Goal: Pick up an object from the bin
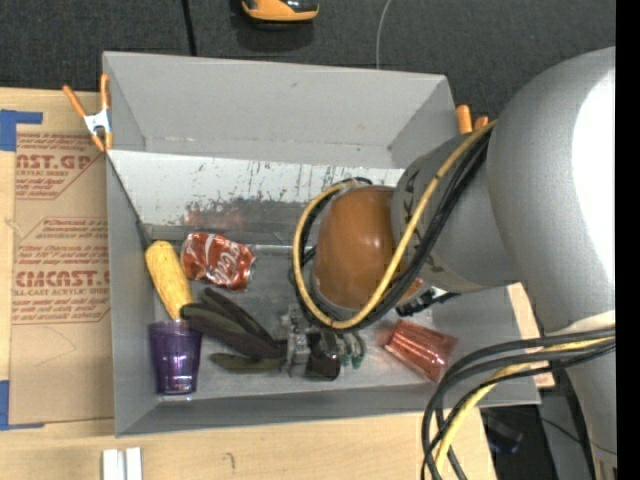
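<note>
My gripper [322, 356] is low in the bin near its front wall, just below the arm's orange cover. A long dark shape points left from there. Whether it is part of the gripper or a separate thing, and if separate, whether the gripper touches it, I cannot tell. A translucent red cup [420, 350] lies on its side just to the right of the gripper.
A purple cup [175, 358] stands upright in the front left corner. A yellow corn cob [167, 278] lies along the left wall, with a crumpled red packet [218, 260] beside it. The arm covers the bin's right half.
</note>
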`<state>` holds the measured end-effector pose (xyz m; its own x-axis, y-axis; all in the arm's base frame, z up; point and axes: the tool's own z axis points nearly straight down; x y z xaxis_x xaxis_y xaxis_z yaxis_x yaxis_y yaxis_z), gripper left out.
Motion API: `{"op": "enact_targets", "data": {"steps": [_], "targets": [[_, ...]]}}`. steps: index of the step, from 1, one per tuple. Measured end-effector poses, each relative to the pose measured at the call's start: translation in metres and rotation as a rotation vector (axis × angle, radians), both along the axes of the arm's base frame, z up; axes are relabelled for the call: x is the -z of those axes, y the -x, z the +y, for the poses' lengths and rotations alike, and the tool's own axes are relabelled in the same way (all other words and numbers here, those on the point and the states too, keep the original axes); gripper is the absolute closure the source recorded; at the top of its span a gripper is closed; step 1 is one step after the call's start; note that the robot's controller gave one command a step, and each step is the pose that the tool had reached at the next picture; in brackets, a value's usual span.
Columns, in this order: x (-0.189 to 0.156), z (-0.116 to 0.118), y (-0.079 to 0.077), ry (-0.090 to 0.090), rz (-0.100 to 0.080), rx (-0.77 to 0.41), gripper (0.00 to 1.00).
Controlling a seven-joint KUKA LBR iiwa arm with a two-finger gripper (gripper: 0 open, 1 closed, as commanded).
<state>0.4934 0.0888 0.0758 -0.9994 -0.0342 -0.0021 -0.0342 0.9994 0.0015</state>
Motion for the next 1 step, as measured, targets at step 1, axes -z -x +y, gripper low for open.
{"op": "enact_targets", "data": {"steps": [1], "targets": [[-0.1296, 0.0133, 0.0036, 0.001, 0.001, 0.031, 1.00]]}}
